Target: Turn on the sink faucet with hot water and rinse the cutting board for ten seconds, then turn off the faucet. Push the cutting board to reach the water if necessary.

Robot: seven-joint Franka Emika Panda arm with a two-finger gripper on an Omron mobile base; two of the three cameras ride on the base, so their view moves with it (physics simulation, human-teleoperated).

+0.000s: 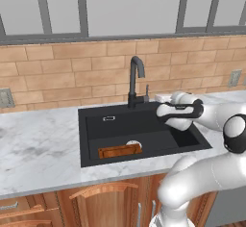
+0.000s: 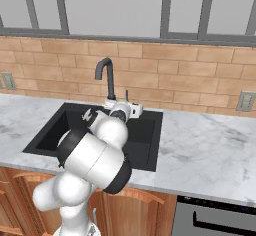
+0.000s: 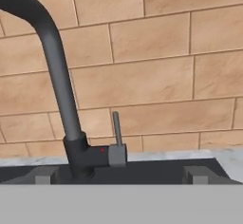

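The black gooseneck sink faucet (image 1: 136,79) stands at the back rim of the black sink (image 1: 144,125). Its short lever (image 3: 116,140) stands upright beside the base (image 3: 83,159). My gripper (image 3: 121,175) is open, with both fingertips (image 3: 45,174) spread wide. It hangs over the sink's back right part, a short way in front of the lever and aimed at it, touching nothing. The orange-brown cutting board (image 1: 120,150) lies flat on the basin floor at the front, beside the white drain (image 1: 134,144). I see no water at the spout or in the basin.
A brick backsplash (image 1: 72,72) rises behind the marble counter (image 1: 38,144), with windows above. Wall outlets (image 1: 234,78) sit on the backsplash. A silver overflow slot (image 1: 109,119) is on the sink's back wall. My own arm (image 2: 95,155) covers much of the basin in the right base view.
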